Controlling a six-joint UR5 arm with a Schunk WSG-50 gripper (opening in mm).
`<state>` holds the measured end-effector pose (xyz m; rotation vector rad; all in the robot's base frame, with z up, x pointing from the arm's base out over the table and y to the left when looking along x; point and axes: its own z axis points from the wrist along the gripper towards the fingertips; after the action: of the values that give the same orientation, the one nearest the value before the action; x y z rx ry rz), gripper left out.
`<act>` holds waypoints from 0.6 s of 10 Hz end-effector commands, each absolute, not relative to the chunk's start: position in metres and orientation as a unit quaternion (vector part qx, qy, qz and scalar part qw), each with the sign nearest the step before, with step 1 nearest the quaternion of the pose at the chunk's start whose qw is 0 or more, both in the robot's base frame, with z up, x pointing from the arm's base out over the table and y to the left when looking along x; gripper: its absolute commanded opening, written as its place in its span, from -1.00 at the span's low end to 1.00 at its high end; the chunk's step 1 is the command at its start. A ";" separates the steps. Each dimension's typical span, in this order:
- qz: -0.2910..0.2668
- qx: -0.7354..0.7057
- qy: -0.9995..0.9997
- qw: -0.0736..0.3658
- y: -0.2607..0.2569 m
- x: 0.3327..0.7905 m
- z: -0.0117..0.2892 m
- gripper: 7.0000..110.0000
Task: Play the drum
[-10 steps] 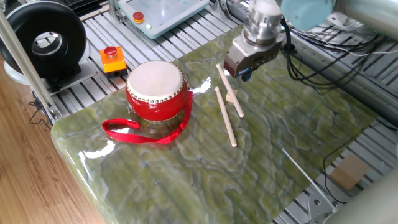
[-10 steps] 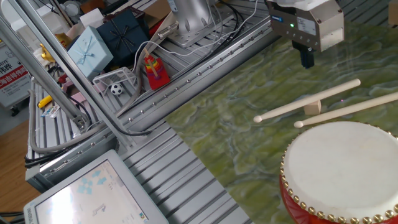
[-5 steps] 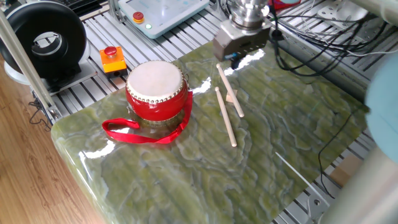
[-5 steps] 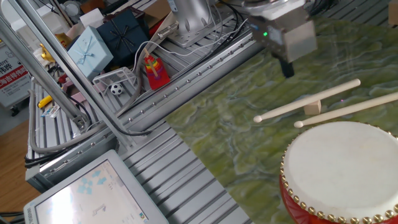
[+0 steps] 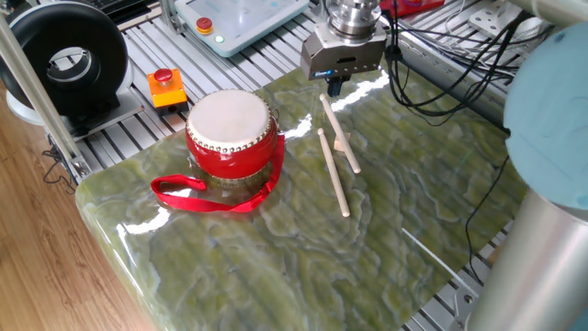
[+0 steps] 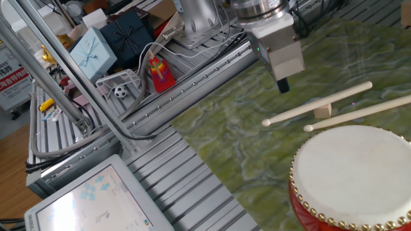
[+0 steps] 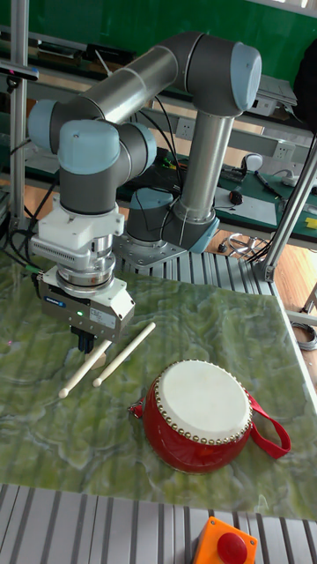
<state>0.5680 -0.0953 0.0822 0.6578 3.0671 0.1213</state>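
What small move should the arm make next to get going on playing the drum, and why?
Probably lower the end effector onto the nearer drumstick. It hangs above that stick's far end holding nothing, both sticks lie on the table, one propped on a small wooden block, and the drum is untouched.

Green marbled bench [image 5: 276, 257]. Black round fan [image 5: 62, 57] and orange box with red button [image 5: 166, 85] on the slatted frame beside it. Pale blue gift box [image 6: 94, 50], dark gift box [image 6: 131, 31], small soccer ball [image 6: 120, 92], red toy figure [image 6: 158, 74] among cables.
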 end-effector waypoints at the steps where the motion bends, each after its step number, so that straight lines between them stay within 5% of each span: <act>1: 0.042 0.221 0.974 -0.008 -0.084 0.569 0.084 -1.00; 6: 0.027 0.217 0.976 0.003 -0.087 0.560 0.070 -1.00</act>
<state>0.5687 -0.0891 0.0736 0.6573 3.0536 0.0981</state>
